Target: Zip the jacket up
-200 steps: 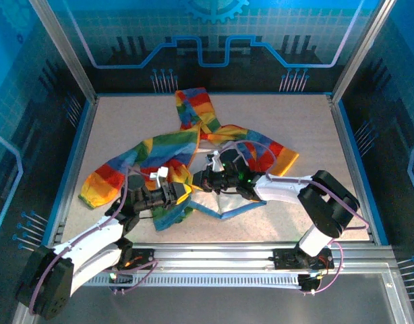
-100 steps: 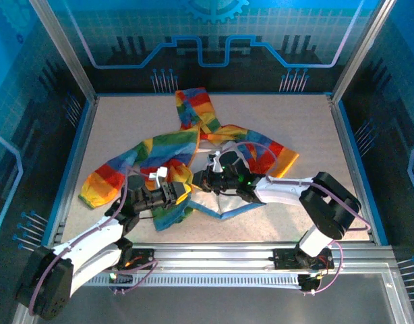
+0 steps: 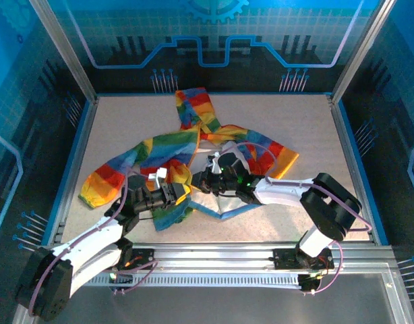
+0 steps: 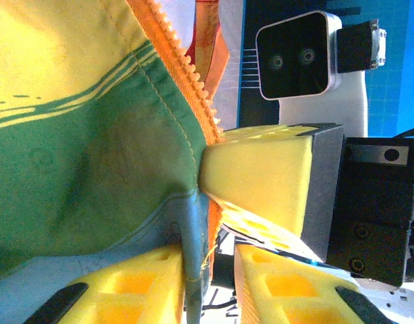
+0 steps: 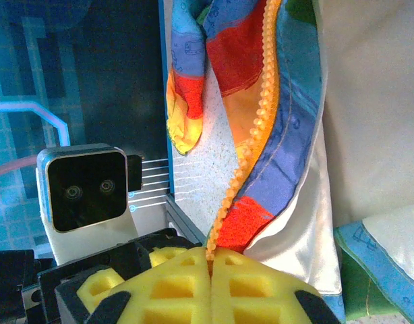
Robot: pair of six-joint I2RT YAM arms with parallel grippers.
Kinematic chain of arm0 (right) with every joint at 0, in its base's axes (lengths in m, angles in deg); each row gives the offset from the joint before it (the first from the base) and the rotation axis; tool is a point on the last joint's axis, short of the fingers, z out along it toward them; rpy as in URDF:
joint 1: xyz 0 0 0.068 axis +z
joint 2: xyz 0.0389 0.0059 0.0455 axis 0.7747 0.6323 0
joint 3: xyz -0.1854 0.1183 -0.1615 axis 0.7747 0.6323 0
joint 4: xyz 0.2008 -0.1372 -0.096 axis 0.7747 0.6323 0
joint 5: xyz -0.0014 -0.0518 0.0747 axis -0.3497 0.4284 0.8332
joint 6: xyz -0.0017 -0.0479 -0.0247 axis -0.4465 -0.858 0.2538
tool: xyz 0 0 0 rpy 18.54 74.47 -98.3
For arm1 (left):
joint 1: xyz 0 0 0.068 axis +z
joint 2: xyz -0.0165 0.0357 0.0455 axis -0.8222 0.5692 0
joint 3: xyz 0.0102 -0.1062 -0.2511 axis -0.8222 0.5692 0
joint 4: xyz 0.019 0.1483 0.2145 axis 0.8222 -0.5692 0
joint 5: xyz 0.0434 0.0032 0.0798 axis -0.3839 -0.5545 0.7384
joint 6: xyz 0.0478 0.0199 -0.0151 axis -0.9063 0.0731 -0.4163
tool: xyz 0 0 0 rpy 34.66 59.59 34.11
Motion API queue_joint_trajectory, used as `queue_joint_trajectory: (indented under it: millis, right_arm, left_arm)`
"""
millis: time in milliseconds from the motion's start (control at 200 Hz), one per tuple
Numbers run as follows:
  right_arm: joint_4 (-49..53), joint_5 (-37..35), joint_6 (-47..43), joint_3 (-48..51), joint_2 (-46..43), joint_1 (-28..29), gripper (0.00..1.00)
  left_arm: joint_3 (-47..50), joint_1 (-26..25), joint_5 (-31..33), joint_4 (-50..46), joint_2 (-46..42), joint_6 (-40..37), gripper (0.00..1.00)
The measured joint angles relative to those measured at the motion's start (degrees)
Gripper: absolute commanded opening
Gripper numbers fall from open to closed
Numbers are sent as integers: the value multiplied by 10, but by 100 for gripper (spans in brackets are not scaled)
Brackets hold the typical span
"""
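Near the middle of the speckled grey table [image 3: 294, 115], toward its near edge, the small rainbow-striped hooded fabric jacket [image 3: 187, 145] lies rumpled, front open. Almost closed, the left gripper [image 3: 182, 194] straddles its blue hem; the right gripper [image 3: 200, 182] is clamped tight on the orange zipper teeth [image 5: 257, 128], seemingly at their lower end.

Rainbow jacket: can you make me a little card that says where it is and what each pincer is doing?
jacket: lying open and rumpled on the table
zipper: orange, not zipped
right pincer: shut on the zipper's edge
left pincer: jacket's blue hem between its pads; grip unclear
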Motion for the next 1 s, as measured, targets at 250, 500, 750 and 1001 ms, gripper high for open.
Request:
queue_joint_trajectory:
  millis: [250,500,750,1001]
  right_arm:
    - [1,-6,0,0,0,1,0]
    - [8,-9,0,0,0,1,9]
    - [109,-21,-46,-3,-52,-10,46]
    - [332,-59,-198,-21,-175,-92,54]
  left_arm:
    - [0,0,0,0,0,0,13]
    - [0,0,2,-3,0,-4,0]
    - [-9,0,4,-66,-19,-33,0]
    - [-55,0,25,-209,-84,-109,0]
